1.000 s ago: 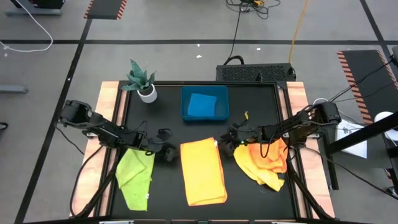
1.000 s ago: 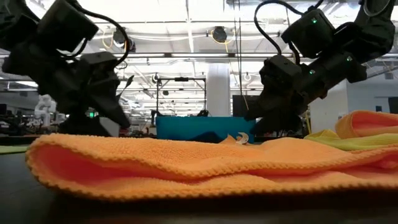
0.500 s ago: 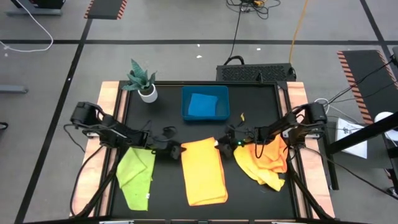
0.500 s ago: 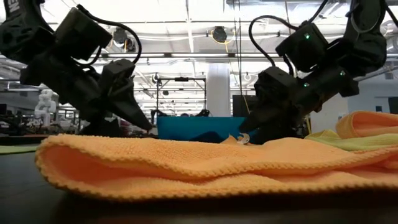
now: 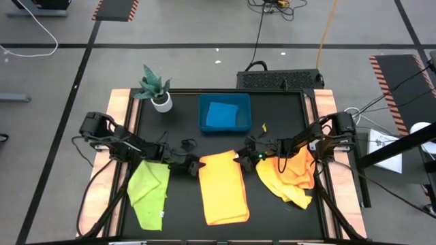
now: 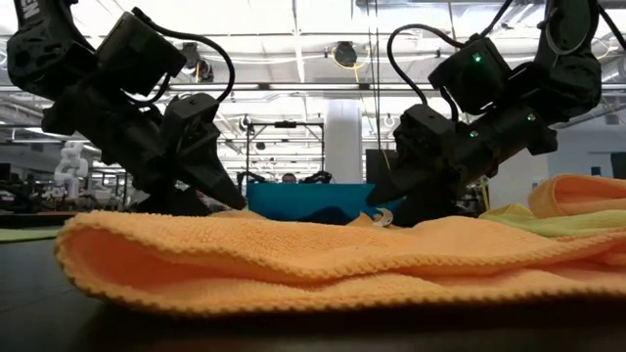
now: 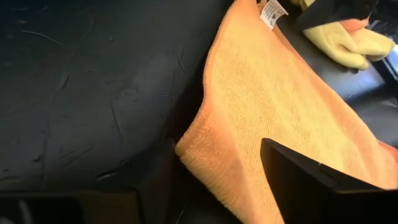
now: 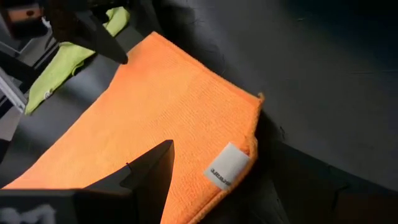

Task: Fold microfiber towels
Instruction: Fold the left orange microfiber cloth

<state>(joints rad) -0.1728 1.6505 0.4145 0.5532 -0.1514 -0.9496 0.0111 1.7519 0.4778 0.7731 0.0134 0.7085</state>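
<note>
Lying flat on the dark tabletop [image 5: 184, 129], the orange towel [image 5: 223, 187] stretches toward my two arms. My left gripper [image 5: 195, 165] sits at its far left corner, my right gripper [image 5: 244, 157] at its far right corner, both jaws spread and holding nothing. A lime towel [image 5: 148, 192] and crumpled orange towels [image 5: 291, 175] flank it; a blue tray [image 5: 224, 113] stands beyond.

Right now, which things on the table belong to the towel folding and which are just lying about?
Job: flat orange microfiber towel; crumpled orange and yellow towels; lime green towel; blue cloth.
Lying about: small potted plant; rigid blue rectangular tray.
</note>
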